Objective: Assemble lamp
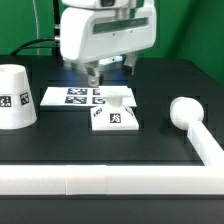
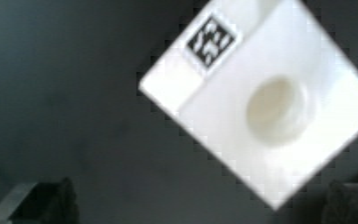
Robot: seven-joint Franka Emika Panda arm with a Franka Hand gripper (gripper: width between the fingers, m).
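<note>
Exterior view: the white plastic lamp base (image 1: pixel 115 118) stands upright on the black table (image 1: pixel 150 140); the two-finger gripper (image 1: pixel 95 74) hangs above and just beyond it, over the marker board (image 1: pixel 72 97); the tapered white shade (image 1: pixel 15 97) stands well apart on the exterior view's left of the base, the round-headed white bulb (image 1: pixel 184 110) on its right; wrist view: fingers (image 2: pixel 30 200) spread and empty, the base (image 2: pixel 247 100) standing clear of them, tag up

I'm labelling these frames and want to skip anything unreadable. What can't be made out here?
- Shade: cut off by the exterior view's left edge.
- Base: two corners run off the wrist view's edges; its tag is blurred.
- Marker board: tags too small to read, exterior view.
</note>
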